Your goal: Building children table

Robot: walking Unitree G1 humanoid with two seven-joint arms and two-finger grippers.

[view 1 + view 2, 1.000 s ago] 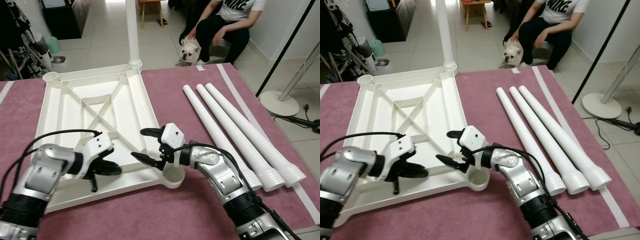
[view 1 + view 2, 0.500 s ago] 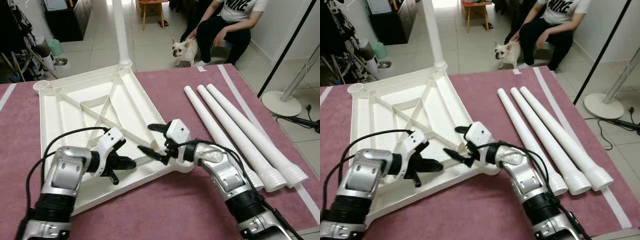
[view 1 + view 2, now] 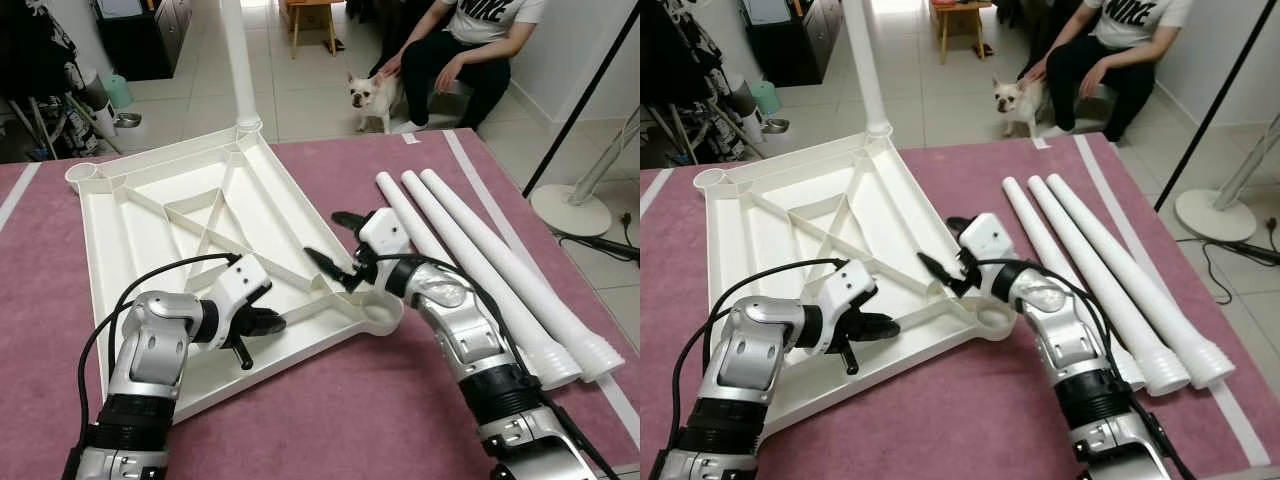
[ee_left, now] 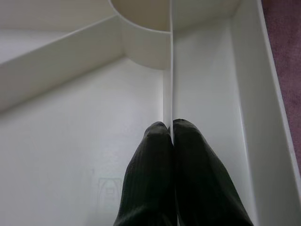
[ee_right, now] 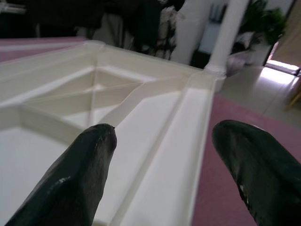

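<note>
- The upturned white tabletop (image 3: pixel 190 240) lies on the maroon surface (image 3: pixel 330 420) in front of us, ribs facing up, with one leg (image 3: pixel 236 60) already standing in its far corner socket.
- Our left claw (image 3: pixel 262 322) is closed on a thin rib (image 4: pixel 168 84) of the tabletop near the front edge; in the left wrist view both fingers (image 4: pixel 150 155) pinch that rib just short of a round socket wall.
- Our right claw (image 3: pixel 340 247) is spread open, its two fingers straddling the tabletop's right-hand rim just above the empty near-right corner socket (image 3: pixel 381 316); it holds nothing.
- Three loose white legs (image 3: pixel 470 255) lie side by side on the surface to the right of the tabletop, long axes running from far-left to near-right, threaded ends (image 3: pixel 570 362) toward us.
- The relation that matters: the legs lie just beside our right arm, on its outer side, and the open socket sits directly below the right claw. We judge the right arm the nearer one to fetch a leg, while the left steadies the tabletop.
- Against the picture of a second ago, the tabletop has turned counterclockwise on the surface, so its near-right corner has swung toward the legs, and both claws have travelled with it.
- A seated person (image 3: pixel 470 40) and a small dog (image 3: pixel 370 97) are on the floor beyond the surface.
</note>
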